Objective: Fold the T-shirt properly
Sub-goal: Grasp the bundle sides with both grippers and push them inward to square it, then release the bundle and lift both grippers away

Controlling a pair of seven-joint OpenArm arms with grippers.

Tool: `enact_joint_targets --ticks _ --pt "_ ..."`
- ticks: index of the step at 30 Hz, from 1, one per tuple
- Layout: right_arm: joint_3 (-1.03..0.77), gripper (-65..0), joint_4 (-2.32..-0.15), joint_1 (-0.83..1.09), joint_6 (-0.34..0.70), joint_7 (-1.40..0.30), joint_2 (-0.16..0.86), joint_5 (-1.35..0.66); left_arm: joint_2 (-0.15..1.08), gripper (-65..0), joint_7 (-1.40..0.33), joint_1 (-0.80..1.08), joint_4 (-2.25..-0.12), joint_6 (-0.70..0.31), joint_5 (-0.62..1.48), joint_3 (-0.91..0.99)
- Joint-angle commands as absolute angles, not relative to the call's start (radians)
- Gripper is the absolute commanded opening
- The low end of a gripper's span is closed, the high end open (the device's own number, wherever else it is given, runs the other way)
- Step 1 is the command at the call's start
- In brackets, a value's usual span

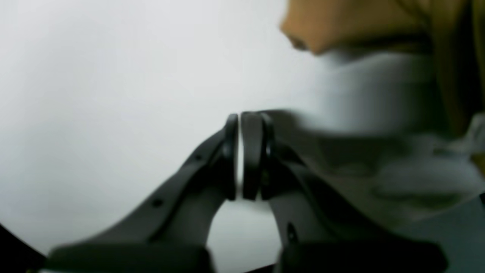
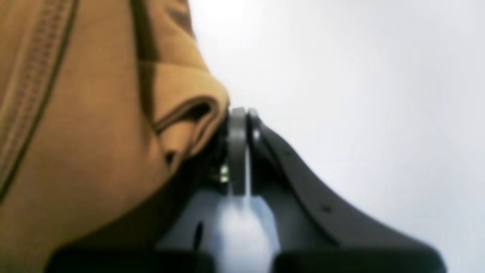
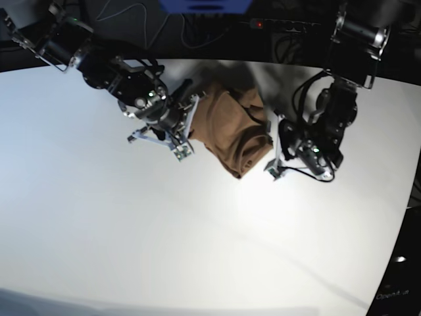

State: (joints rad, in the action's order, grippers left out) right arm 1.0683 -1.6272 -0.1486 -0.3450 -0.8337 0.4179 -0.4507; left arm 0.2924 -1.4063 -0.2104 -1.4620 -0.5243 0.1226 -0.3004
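This looks like a robotics lab or test bench rather than a home. A broad white table [image 3: 197, 250] fills the base view, lit brightly from above, with two black robot arms mounted at its far edge. Behind them the background is dark, with loose cables [image 3: 125, 16] trailing (some looped, some hanging) and a power strip [image 3: 279, 24] showing a small red light. A blue object [image 3: 205, 5] sits at the top edge.

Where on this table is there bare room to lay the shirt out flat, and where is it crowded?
Bare room: the whole near half of the table, below the T-shirt, plus the stretch to the left of the right gripper. Crowded: the far middle, where the bunched T-shirt sits between the right gripper and the left gripper.
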Motion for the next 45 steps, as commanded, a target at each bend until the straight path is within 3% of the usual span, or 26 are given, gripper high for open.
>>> enact_joint_targets --ticks 1,7,20,40,45 --pt "1.078 -64.6 -1.615 -0.133 -0.328 -0.920 0.426 -0.512 0.288 -62.4 -1.396 -0.240 -1.481 -0.524 0.125 -0.298" --pt "1.078 -64.6 -1.618 -0.113 -0.331 -0.920 0.424 -0.512 0.234 -62.4 -1.360 -0.240 -1.465 -0.524 0.122 -0.298" --pt "1.078 -64.6 -1.620 -0.035 -0.332 -0.914 0.424 -0.512 0.143 -62.4 -1.104 -0.343 -1.121 -0.524 0.119 -0.295" --pt "1.078 -64.6 -1.615 0.010 -0.335 -0.914 0.424 -0.512 0.143 -62.4 -1.029 -0.395 -1.118 -0.519 0.127 -0.289" --pt "1.078 -64.6 -1.615 0.010 -0.427 -0.918 0.424 -0.512 0.143 -62.4 -1.027 -0.401 -1.121 -0.522 0.127 -0.288"
